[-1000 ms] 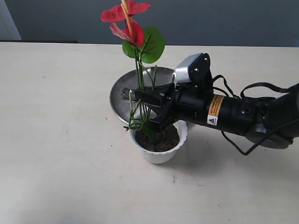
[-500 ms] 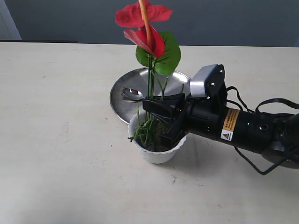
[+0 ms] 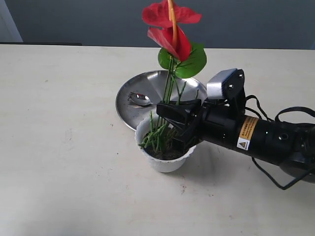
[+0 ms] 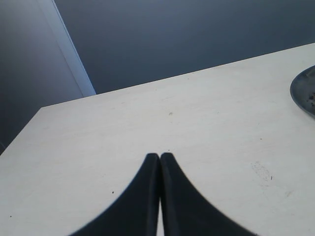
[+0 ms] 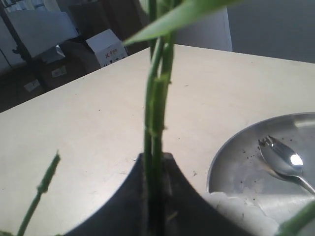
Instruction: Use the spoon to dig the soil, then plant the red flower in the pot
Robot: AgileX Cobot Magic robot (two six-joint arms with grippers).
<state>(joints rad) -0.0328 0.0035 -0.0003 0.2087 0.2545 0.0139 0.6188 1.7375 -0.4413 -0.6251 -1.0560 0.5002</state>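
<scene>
Between pincer (image 3: 170, 112) tips, red flower (image 3: 171, 27) stems.

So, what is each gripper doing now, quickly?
Left gripper: closed, holding nothing.
Right gripper: closed on the red flower stems, over the pot.

The right arm (image 3: 256, 135) is a thick black cylinder with a matte finish, bearing a yellow-orange label and a small white warning triangle on its side. A silver-grey camera housing (image 3: 222, 84) sits on a black bracket above the wrist. Black cables loop loosely along the arm. Each end effector (image 4: 160, 162) has smooth black fingers tapering to rounded tips.
</scene>
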